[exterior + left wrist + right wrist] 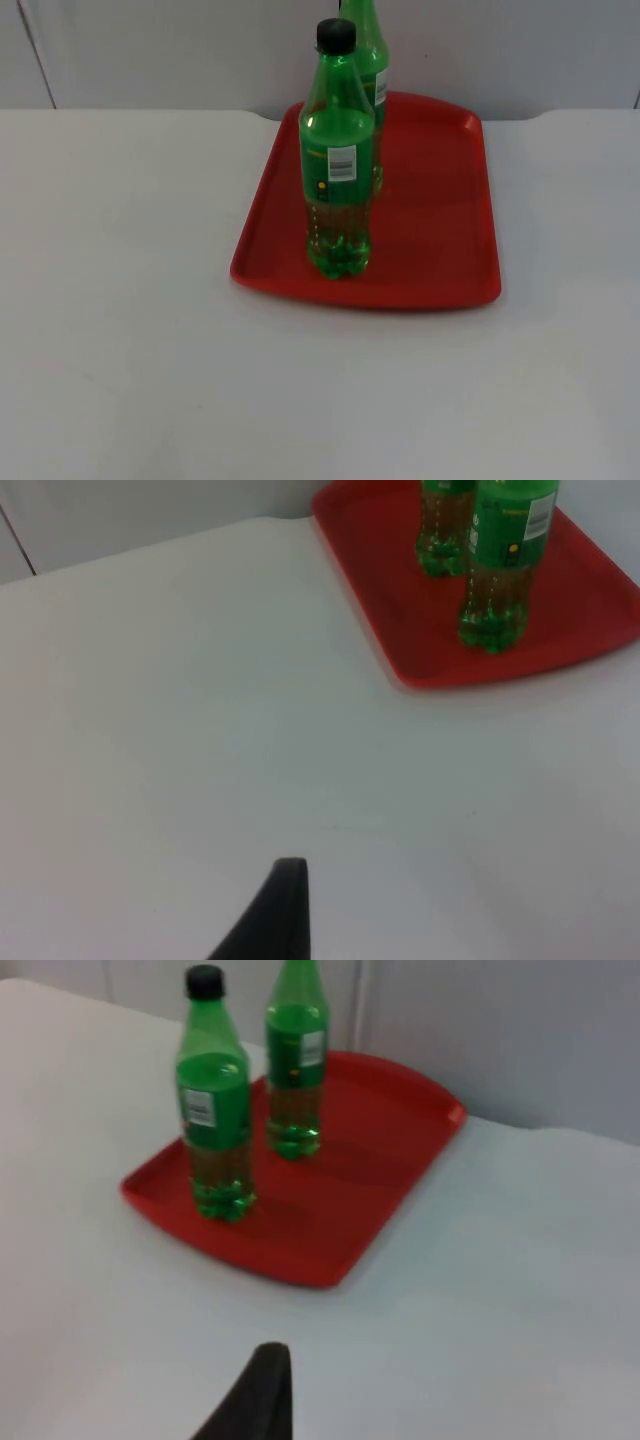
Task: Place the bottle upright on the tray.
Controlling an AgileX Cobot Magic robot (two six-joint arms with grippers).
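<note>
Judging the job as good as done: black-capped bottle [338, 160] upright on the red tray [440, 200], toward the tray's near left corner, base flat on the tray floor. Second green bottle [368, 60] also upright, close behind toward the tray's far edge, not touching the first. Tray set at the far edge of the worktop [120, 300], about midway along it.

Left hand [280, 915] over bare worktop off the tray's left edge, well apart from both bottles; cannot tell whether open or closed. Right hand [255, 1395] over bare worktop off the tray's near right corner, equally clear of the tray; cannot tell its state either. Left apparently waiting, right moving.

Worth watching: tall, narrow and probably top-heavy, so likely to tip at a slight knock. Could be toppled by an arm sweeping low across the tray, then roll off over the nearby rim or strike the second bottle. Could also go over if the tray itself gets nudged.
</note>
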